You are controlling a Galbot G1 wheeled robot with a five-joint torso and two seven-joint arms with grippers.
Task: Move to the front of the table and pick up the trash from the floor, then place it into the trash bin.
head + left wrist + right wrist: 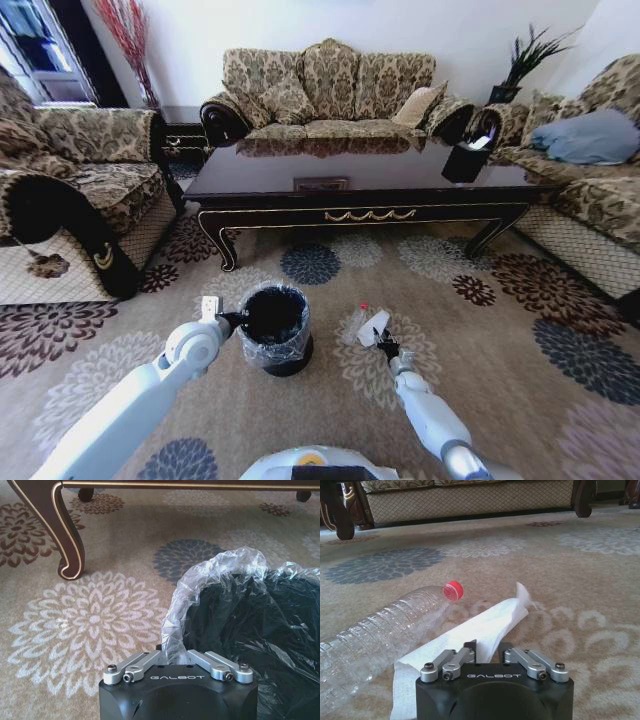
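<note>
Crumpled white tissue point(470, 645) between right end effector's closing fingers; left end effector point(172, 657) clamped on crinkly bin liner point(220, 575).

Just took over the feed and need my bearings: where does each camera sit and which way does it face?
Head: high, looking down at the table; both arms show.
Left wrist: low, facing the trash bin; left gripper pinches its liner bag.
Right wrist: near the floor; right gripper is closing on a white tissue beside a clear bottle.
Shared: bin, tissue also in head view.
</note>
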